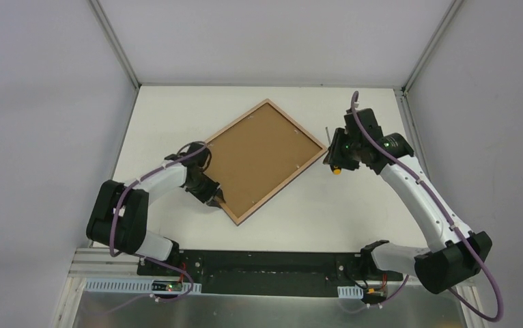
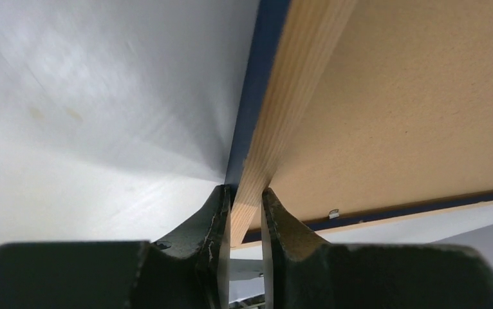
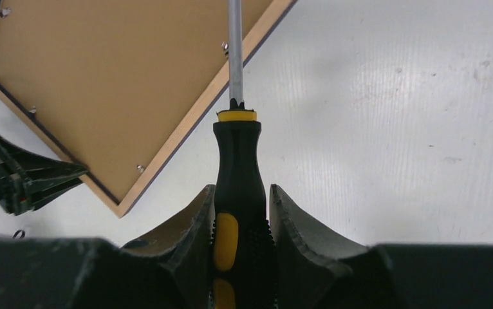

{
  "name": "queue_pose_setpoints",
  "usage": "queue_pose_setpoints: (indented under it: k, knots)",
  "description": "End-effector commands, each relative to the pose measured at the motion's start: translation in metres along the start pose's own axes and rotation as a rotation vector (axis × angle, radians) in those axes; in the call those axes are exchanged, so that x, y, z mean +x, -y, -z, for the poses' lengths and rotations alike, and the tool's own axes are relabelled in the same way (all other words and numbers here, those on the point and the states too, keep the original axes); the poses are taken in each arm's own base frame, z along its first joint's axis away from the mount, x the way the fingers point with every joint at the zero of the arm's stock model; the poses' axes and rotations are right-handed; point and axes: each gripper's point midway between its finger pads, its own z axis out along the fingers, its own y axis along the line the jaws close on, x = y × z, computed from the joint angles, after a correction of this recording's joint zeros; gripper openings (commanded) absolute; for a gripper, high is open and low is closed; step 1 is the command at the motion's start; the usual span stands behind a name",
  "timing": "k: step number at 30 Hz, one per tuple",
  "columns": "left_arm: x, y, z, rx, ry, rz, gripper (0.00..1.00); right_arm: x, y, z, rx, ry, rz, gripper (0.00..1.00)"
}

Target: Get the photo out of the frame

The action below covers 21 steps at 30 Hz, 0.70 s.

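Frame (image 2: 292, 96) lies face-down on table (image 1: 354, 205), mid-table, turned diamond-wise; wood rim up, blue front toward the surface. Brown backing board (image 1: 262, 157) is seated inside the rim, so photo not visible. Small metal tabs, e.g. (image 3: 224, 46) and (image 3: 140, 168), sit along the inner edge, approx. over the board margin. Left gripper (image 2: 245, 193): jaws nearly closed, pinching the rim near the frame's near-left corner, one finger each side. Right gripper (image 3: 241, 199): jaws clamped on handle of screwdriver (image 3: 239, 161), shaft pointing fwd across the frame's right-hand edge. Blade tip runs out of the right wrist view, so contact w/ a tab cannot be confirmed. Step in hand, as judged: shift the frame on the table with the left gripper. Procedure: move frame with left grip, then let go; bring blade in low and flat, under or against the tab nearest the shaft; lever gently outward, away from board. Avoid downward force, which may gouge the board or shift the frame. Do one tab at a time.
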Motion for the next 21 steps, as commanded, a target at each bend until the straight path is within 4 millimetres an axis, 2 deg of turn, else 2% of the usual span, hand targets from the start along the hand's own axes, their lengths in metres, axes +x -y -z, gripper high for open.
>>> queue_pose_setpoints:
  k: [1, 4, 7, 10, 14, 17, 19, 21]
  knots:
    - [0.032, -0.005, -0.012, -0.074, 0.053, 0.306, 0.0, 0.023, -0.013, 0.029, -0.102, -0.066, -0.02, 0.0]
    - [0.054, 0.011, -0.014, -0.054, 0.104, 0.361, 0.0, 0.038, -0.007, 0.039, -0.113, -0.094, -0.019, 0.0]
    - [0.085, 0.022, -0.025, -0.062, 0.114, 0.413, 0.0, 0.057, 0.004, 0.037, -0.1, -0.118, -0.025, 0.0]
    - [0.112, 0.033, -0.033, -0.058, 0.134, 0.406, 0.02, 0.067, 0.006, 0.036, -0.106, -0.14, -0.037, 0.0]
    - [0.134, 0.05, -0.031, -0.026, 0.121, 0.332, 0.38, 0.071, 0.005, 0.033, -0.121, -0.147, -0.047, 0.0]
    - [0.14, 0.059, -0.02, 0.01, 0.104, 0.217, 0.58, 0.073, 0.007, 0.03, -0.112, -0.153, -0.043, 0.0]
    - [0.14, 0.059, -0.012, 0.032, 0.098, 0.119, 0.71, 0.073, 0.011, 0.026, -0.087, -0.153, -0.034, 0.0]
    - [0.14, 0.056, -0.008, 0.03, 0.058, 0.012, 0.8, 0.072, 0.015, 0.022, -0.063, -0.154, -0.028, 0.0]
